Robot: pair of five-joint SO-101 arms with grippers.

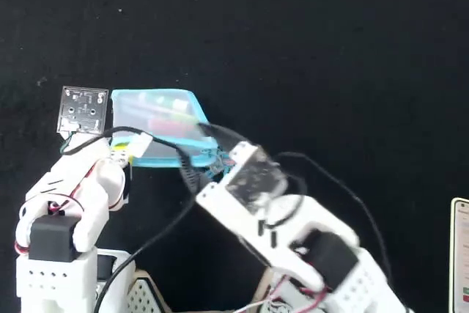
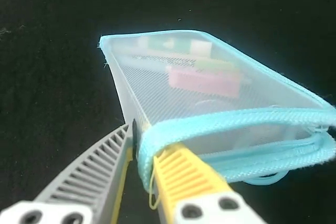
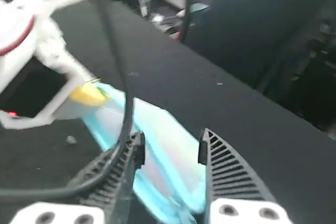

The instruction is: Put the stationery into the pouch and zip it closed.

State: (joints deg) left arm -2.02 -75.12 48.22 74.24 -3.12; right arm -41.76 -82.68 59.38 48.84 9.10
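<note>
The pouch (image 1: 155, 119) was over the left half of the black tabletop (image 1: 330, 71), its mouth end held up by my left gripper, and the stationery was inside. Through the mesh I made out a pink piece (image 2: 205, 80) and a green one (image 2: 215, 65). The two turquoise zip bands (image 2: 247, 121) ran apart along the near edge, so I judged the mouth not yet zipped. I could not pick out the slider.

My left gripper (image 2: 139, 137) was clamped on the pouch's corner, yellow finger on the zip band and grey finger under the mesh. That was the anchor.

My right gripper (image 3: 169, 148) hung over the opposite end of that zip edge, jaws spread and grasping nothing, with the turquoise trim showing between them.

My read was that this thing was light and floppy. Soft mesh would buckle and slide on the cloth if pulled from one end alone. The stitched zip band looked like the firmest part, so that was where to grip, and the pull would need a small, precise pinch while the left end stayed pinned.

Well apart, at the tabletop's right edge, sat a white card-like item (image 1: 460, 251).
</note>
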